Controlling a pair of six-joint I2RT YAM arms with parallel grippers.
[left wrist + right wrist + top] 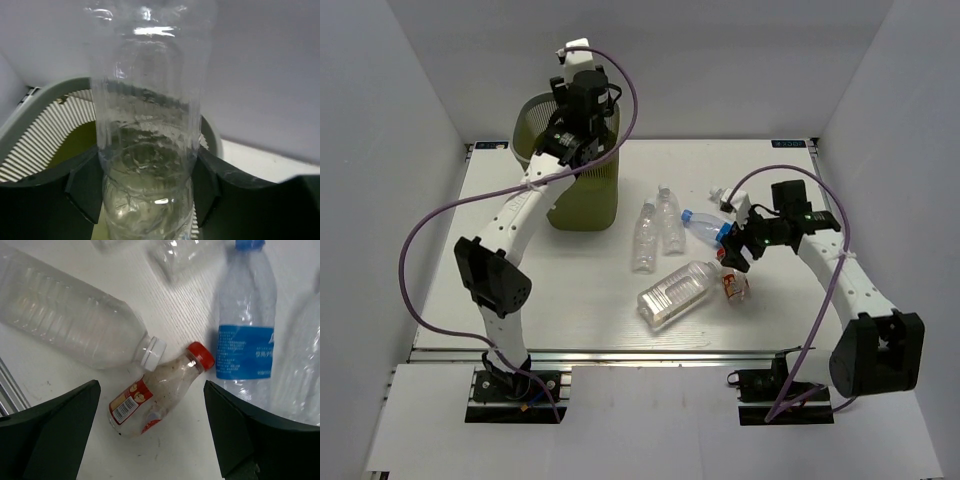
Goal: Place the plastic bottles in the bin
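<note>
Hard to make out from the top view: the clear ribbed plastic bottle [150, 125] in the left gripper [145, 189], lost there against the dark wrist. Plain only in the left wrist view, running straight out between the dark fingers [82, 187], cut off at the top and bottom of the frame, clamped around its lower body from both sides. Held above the rim of the olive-green mesh bin [585, 195], by the far-left corner of the white bench [570, 300]. Inside of the bin mostly blocked by bottle and fingers. Only slatted wall and a yellow-green patch seen, contents impossible to tell. Over the bench right of centre: right gripper [735, 252], spread wide, gripping nothing, its two fingers well apart at the lower corners of the right wrist view. In the gap ahead of them, lying on the bench: small red-capped, red-labelled plastic bottle [155, 392], pale speckled residue inside, label print too small to read. Touching or just beside its neck, unclear which: white cap of the large clear square-sided ribbed bottle [75, 322], lying flat, far end cropped. On the other side: clear bottle with blue cap and blue label [245, 330], nothing seen inside. Toward the far edge at mid-bench: pair of clear bottles [643, 240], side by side, mostly cropped in the right wrist view.
</note>
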